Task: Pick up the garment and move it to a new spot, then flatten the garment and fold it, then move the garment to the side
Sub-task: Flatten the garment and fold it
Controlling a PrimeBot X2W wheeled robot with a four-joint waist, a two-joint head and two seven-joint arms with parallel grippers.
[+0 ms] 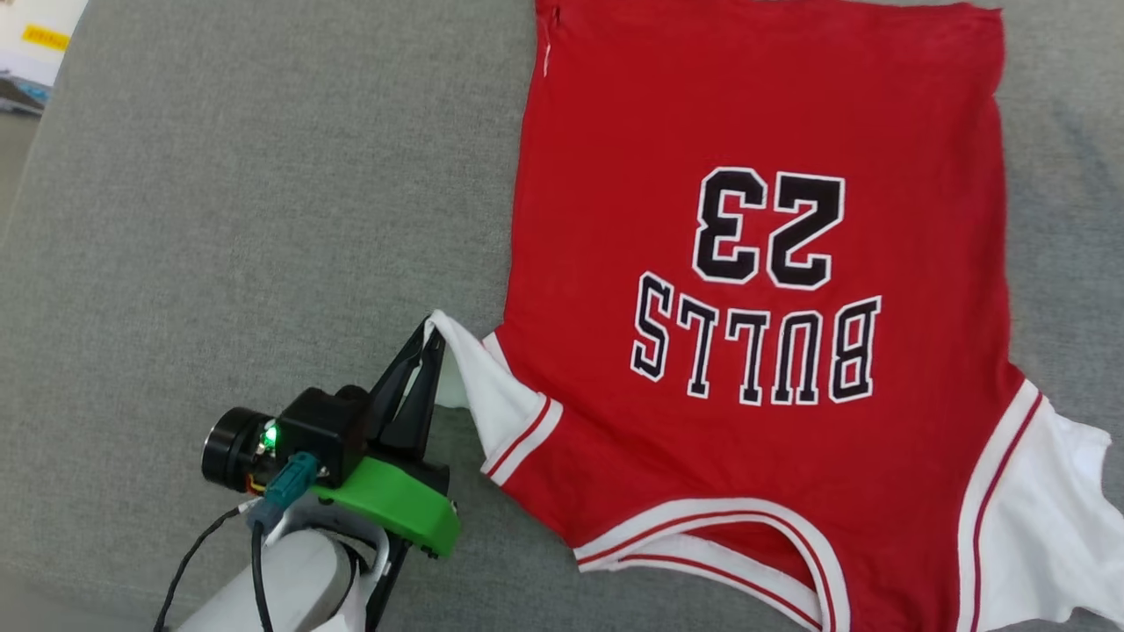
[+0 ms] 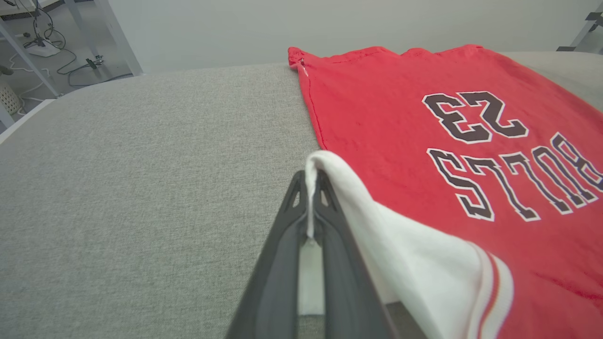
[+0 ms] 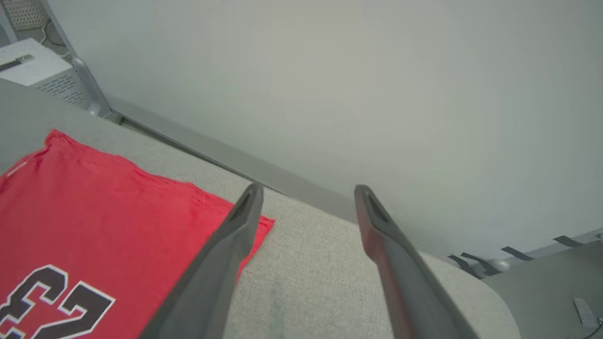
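The garment (image 1: 755,290) is a red T-shirt with white sleeves and black "BULLS 23" lettering, spread across the grey cushion (image 1: 246,219), collar toward me. My left gripper (image 1: 432,332) is shut on the edge of its white left sleeve, lifting that sleeve off the cushion. In the left wrist view the white fabric is pinched between the dark fingers (image 2: 308,181), with the garment (image 2: 424,141) lying to the right. My right gripper (image 3: 306,190) hovers open and empty above the cushion past the garment's (image 3: 94,212) hem corner.
The grey cushion's far edge (image 3: 301,188) meets a pale wall. Table legs and cables (image 2: 56,52) stand on the floor beyond the cushion's left corner. A white box (image 3: 33,70) sits by the wall. Papers (image 1: 31,53) lie off the cushion's upper left.
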